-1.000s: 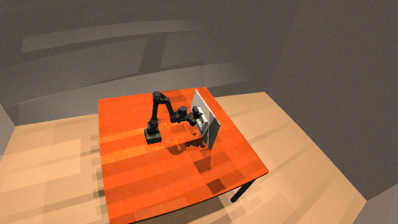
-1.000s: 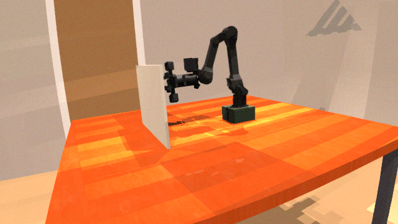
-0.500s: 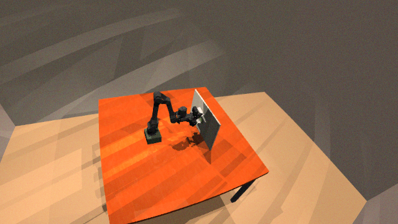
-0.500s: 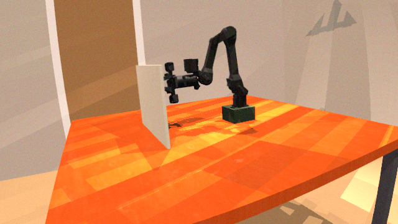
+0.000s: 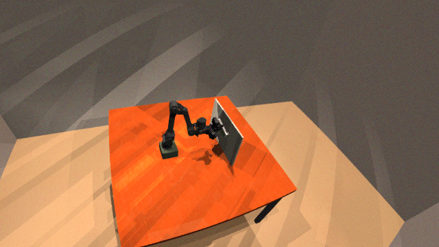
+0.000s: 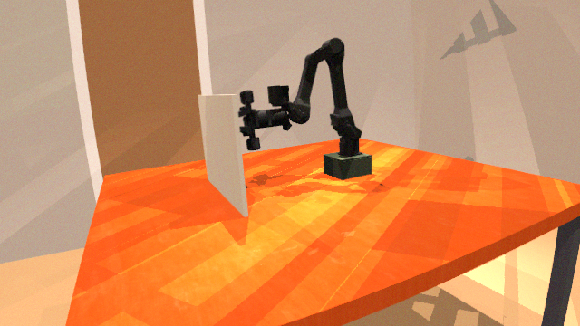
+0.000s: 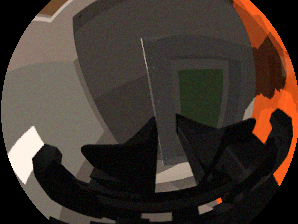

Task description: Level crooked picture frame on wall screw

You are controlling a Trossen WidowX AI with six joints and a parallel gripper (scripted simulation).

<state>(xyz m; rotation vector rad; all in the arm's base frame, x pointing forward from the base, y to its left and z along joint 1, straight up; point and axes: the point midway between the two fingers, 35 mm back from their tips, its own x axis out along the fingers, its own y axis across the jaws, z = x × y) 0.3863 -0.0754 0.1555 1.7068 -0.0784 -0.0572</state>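
The picture frame [image 7: 162, 85] has a dark green picture [image 7: 201, 92] and is in shadow in the wrist view, where the table side lies to the right. Its bright, thin upper edge runs aslant there, and it shows as a pale line in the top view. My gripper [image 5: 220, 127] [image 7: 164, 118] is shut on the frame's upper bar, one fingertip outside the bar and the other inside it. The frame stays in front of the wall panel [image 5: 234, 145] [image 6: 222, 145] [image 7: 97, 45]. Screw and notched strip are hidden. I cannot tell whether the frame is level.
The upright panel stands on the orange table [image 5: 147, 206] [image 6: 317, 254] and hides the frame in the exterior view. The arm's base block [image 5: 169, 151] [image 6: 347, 166] stands on the table in front of the panel. Strong streaks of light and shadow cross the scene.
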